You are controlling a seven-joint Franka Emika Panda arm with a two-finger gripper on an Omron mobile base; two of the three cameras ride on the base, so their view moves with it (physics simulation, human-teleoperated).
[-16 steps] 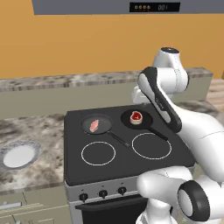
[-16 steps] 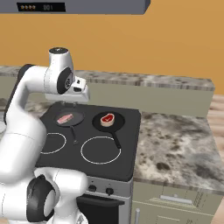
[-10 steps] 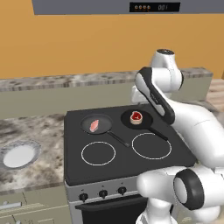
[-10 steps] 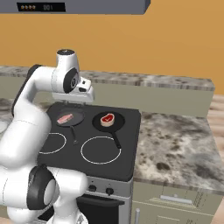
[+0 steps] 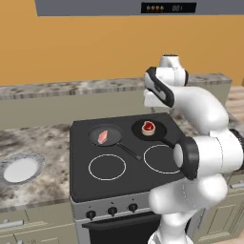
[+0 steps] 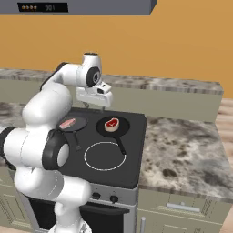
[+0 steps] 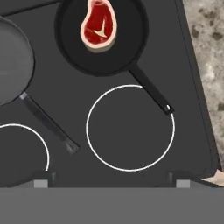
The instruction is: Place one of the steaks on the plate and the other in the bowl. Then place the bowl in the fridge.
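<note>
The round deep red steak (image 5: 149, 127) (image 6: 111, 123) (image 7: 99, 28) lies in the right black pan (image 7: 127, 52) on the stove. In the left pan rests the elongated pale pink steak (image 5: 103, 137) (image 6: 67, 123). The plate (image 5: 33, 159) sits on the counter left of the stove. My gripper (image 5: 152, 106) (image 6: 101, 105) (image 7: 111, 179) hangs open high above the front right burner ring, near the red steak's pan, holding nothing. Its fingertips (image 7: 41, 180) stand wide apart. The bowl and the fridge are out of view.
The black stove top (image 5: 114, 186) has two free front burner rings (image 5: 107, 167). Pan handles (image 7: 151, 89) point toward the front. Marbled counter (image 6: 182, 145) runs on both sides, with an orange wall and a range hood (image 5: 143, 7) behind.
The arm has swung, carrying the hand a little lower and over the front right burner ring. Both steaks and pans have stayed put.
</note>
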